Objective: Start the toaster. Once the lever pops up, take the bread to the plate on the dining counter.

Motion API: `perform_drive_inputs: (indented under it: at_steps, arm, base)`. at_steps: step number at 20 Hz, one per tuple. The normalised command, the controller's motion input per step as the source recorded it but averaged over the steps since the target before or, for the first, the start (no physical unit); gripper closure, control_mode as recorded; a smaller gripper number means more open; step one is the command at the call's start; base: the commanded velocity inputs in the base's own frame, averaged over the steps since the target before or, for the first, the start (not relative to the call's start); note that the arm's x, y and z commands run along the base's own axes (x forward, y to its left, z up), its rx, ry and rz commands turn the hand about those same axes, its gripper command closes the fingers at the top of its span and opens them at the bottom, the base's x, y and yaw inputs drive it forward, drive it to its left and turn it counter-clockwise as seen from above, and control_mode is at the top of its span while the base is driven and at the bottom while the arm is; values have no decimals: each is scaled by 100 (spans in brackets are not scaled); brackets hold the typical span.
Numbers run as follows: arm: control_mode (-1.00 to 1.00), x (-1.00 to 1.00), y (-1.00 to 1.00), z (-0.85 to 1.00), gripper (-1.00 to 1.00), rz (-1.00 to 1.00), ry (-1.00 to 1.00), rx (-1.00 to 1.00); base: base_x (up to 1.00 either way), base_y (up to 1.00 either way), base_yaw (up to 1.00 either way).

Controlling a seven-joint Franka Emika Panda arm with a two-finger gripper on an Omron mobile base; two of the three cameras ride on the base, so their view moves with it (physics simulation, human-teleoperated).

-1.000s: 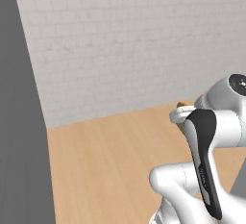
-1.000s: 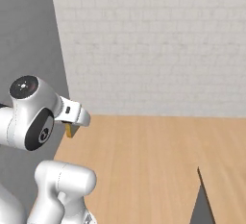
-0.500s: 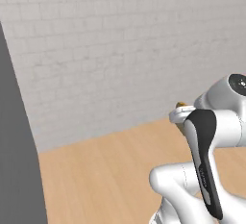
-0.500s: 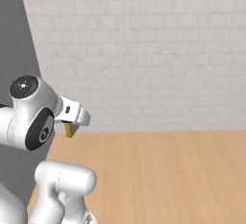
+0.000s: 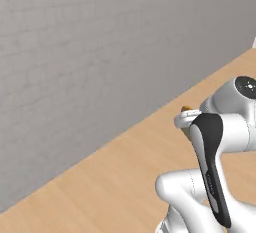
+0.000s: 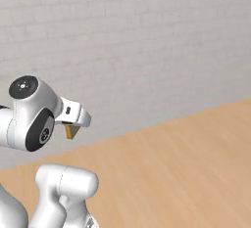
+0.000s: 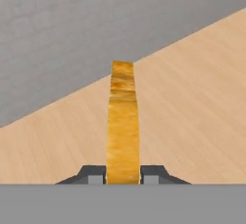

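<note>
The gripper point(image 7: 123, 174) is clamped on the bread point(image 7: 123, 131), one dark fingertip point(image 7: 94, 174) pressed against each flat face of the slice. In the hand view the bread is seen edge-on, standing up from between the jaws as a narrow golden-brown strip of crust. In the right base view a small tan corner of it projects below the white hand; in the left base view a sliver shows at the hand's far end. Beyond the slice lie a light wood floor point(image 6: 186, 163) and a grey brick wall point(image 6: 147, 46).
</note>
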Motion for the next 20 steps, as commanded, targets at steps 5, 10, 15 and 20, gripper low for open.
perform_drive_inputs:
  at_steps: [5,10,15,20]
  arm:
    - [100,0,0,0,100,0,0,0]
    - [100,0,0,0,100,0,0,0]
    - [100,0,0,0,100,0,0,0]
    - [100,0,0,0,100,0,0,0]
  base:
    - [37,42,-69]
    - [46,46,-66]
    - [73,53,-57]
    - [98,45,-44]
